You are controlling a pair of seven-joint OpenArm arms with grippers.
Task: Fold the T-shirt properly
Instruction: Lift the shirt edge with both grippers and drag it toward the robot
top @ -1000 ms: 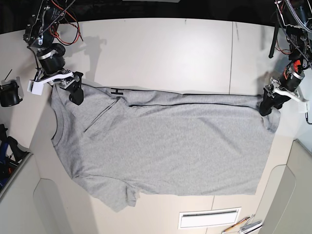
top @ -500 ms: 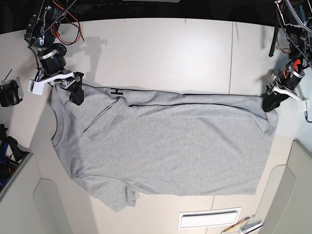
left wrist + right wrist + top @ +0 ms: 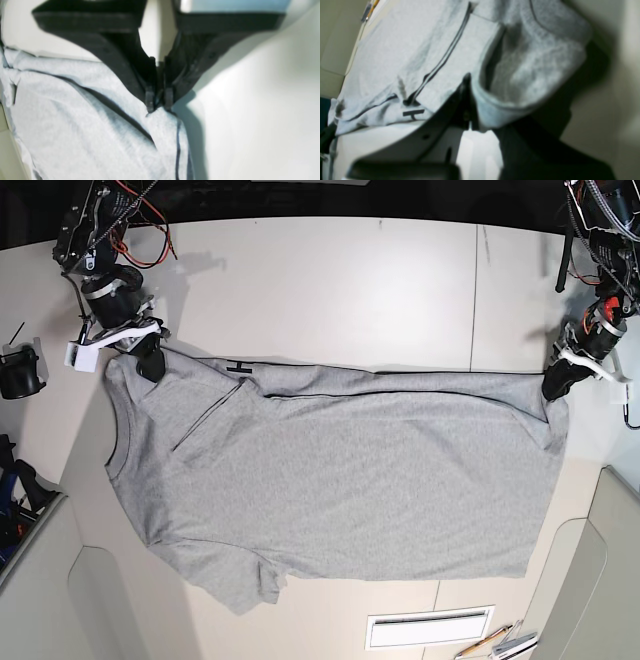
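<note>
On the table: the heather-grey short-sleeved cotton T-shirt (image 3: 340, 470) lies flat across the pale beige tabletop (image 3: 330, 290), collar toward the base view's left, hem toward its right, one sleeve already tucked in over the body.
Long axis: it runs side to side in the base view, and both arms sit on the far edge, one at each end.
Left gripper (image 3: 159, 103): black fingers pressed together, pinching the far hem corner; a peak of cloth rises right into the tips.
Right gripper (image 3: 150, 367): fingers closed too, nipping the shoulder end near the collar, with grey fabric bunched over one finger in the wrist view.
Key relation: all the loose cloth lies on the near side of both pinches.
Likely next: drag that far edge further toward the far side of the table, keeping it taut.
Risk: uneven travel would skew the shirt.
</note>
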